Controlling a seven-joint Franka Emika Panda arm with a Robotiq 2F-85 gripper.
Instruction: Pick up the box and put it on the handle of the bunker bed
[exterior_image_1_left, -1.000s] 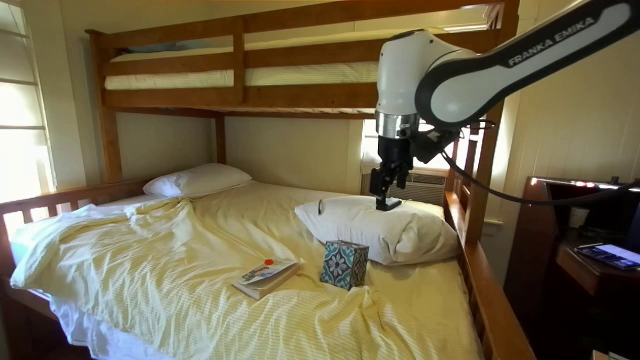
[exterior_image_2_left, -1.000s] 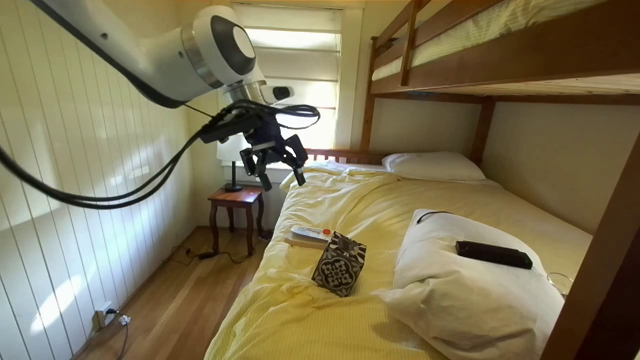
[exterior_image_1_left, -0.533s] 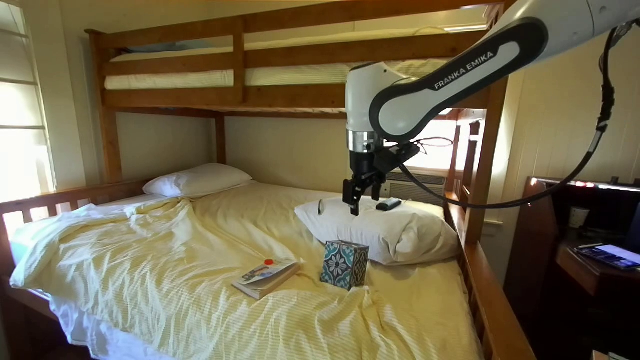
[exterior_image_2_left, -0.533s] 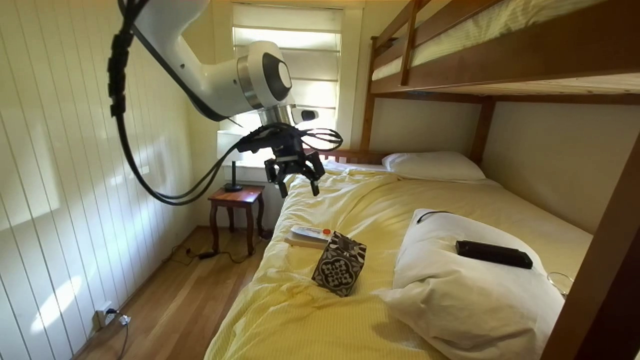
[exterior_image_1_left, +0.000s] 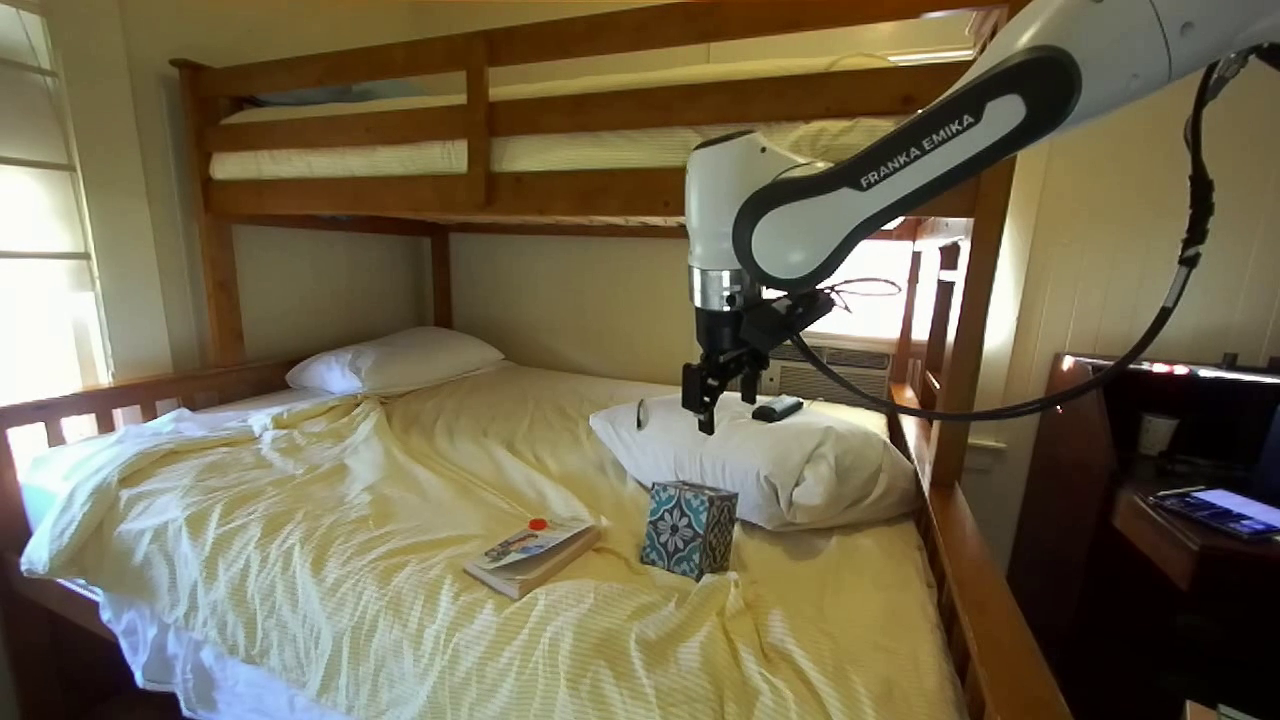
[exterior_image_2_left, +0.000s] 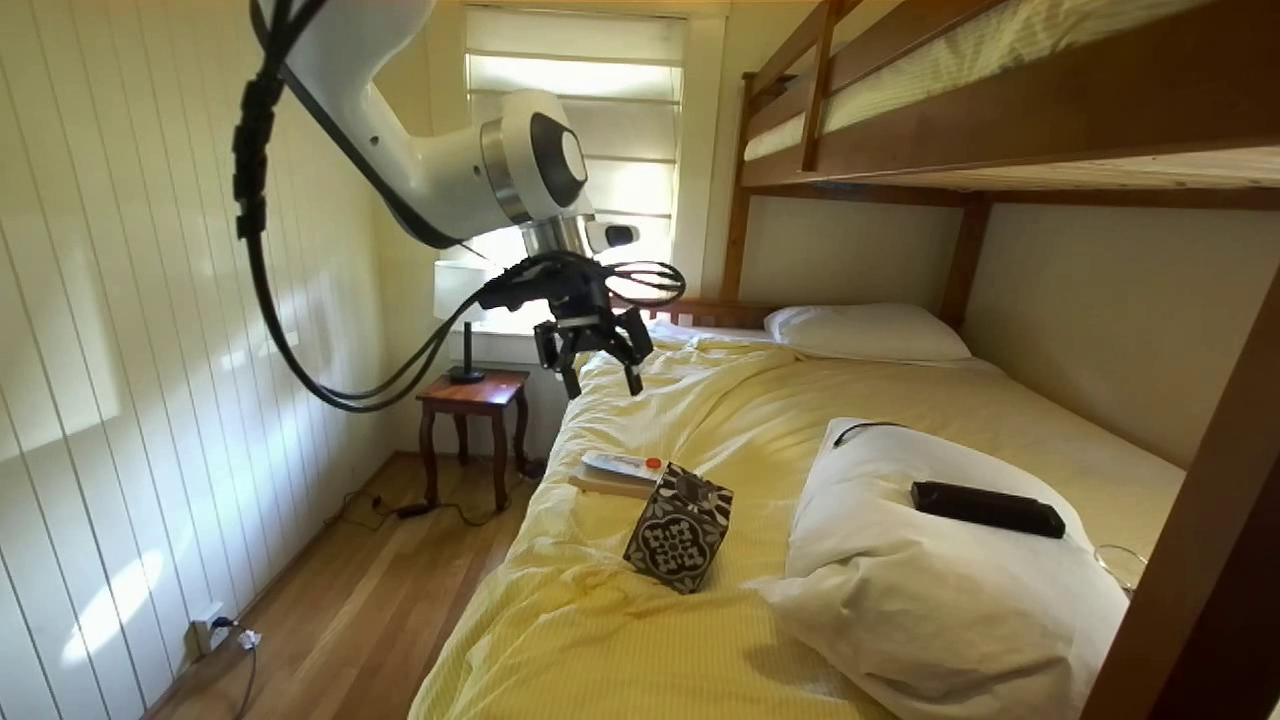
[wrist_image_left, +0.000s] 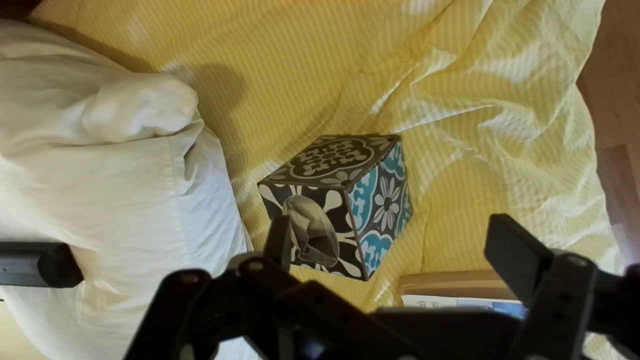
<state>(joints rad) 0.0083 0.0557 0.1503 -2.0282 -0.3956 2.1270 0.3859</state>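
Teal, white and charcoal tile-like patterns cover the tissue box, and in the wrist view we see three of its faces. One side shows a white daisy-like flower and teal lobes edged in white on dark grey. The side next to it is duller, with a pale medallion on brownish black and leafy corners. Its top carries bold white shapes on black around an oval opening, where something pale and crumpled sits; we cannot tell whether it is film or paper.

We find the box standing, leaning slightly, on the yellow striped bedding of the lower bunk, our table. In an exterior view it is closer to the table's right edge than to its slatted left edge. Along that right edge runs the brown wooden side rail, with an upright post, both well apart from the box. Just beside the box, toward the table's far right corner, lies a white pillow; near its other side lies a paperback book.

The claw hangs above the table, apart from the box, its fingers spread wide and holding nothing. In the wrist view, one finger overlaps the box's top.
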